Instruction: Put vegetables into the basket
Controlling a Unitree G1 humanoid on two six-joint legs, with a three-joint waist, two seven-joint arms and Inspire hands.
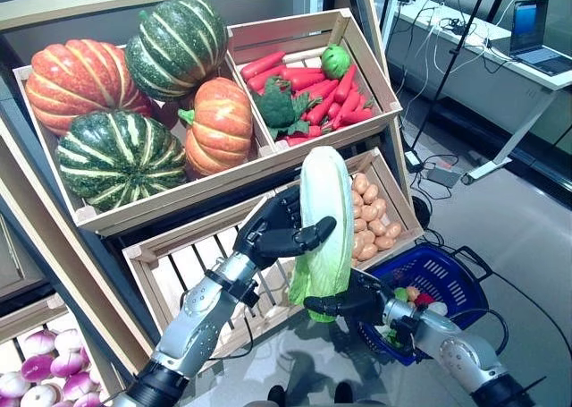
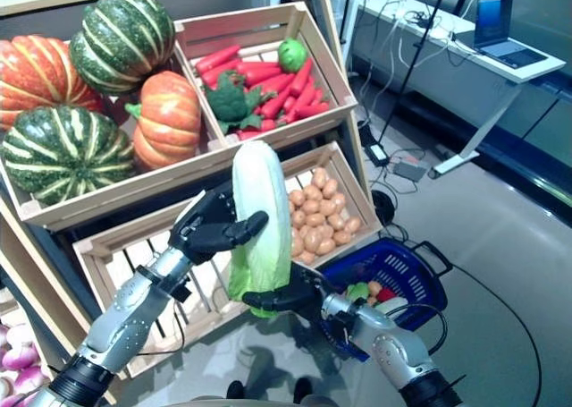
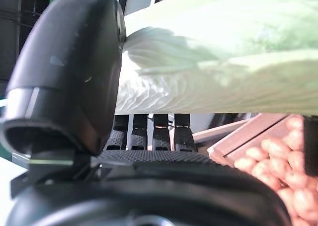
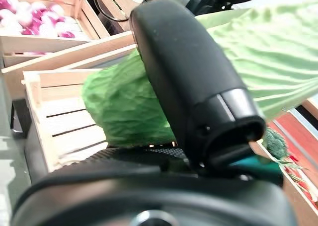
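Cabbage (image 1: 323,219) stands upright, leafy green end down. Your left hand (image 1: 279,230) squeezes it; your right hand (image 1: 350,300) is open at the leafy end.

A long pale-green napa cabbage (image 1: 323,224) stands upright at the middle of the scene, before a slatted wooden crate (image 1: 192,273) on the lower shelf. The left hand (image 1: 279,228) is at its nine o'clock, thumb across its front; the right hand (image 1: 347,301) is at its six o'clock, round the leafy end. At the cabbage's three o'clock sits a wooden crate of small tan potatoes (image 1: 375,215). At four o'clock, on the floor, is a blue plastic shopping basket (image 1: 438,277) with a few vegetables in it. At twelve o'clock is a wooden crate of red carrots and green broccoli (image 1: 308,89); at ten o'clock, a wooden crate of orange and green striped pumpkins (image 1: 134,112). At eight o'clock lies a wooden crate of purple-white onions (image 1: 45,367).
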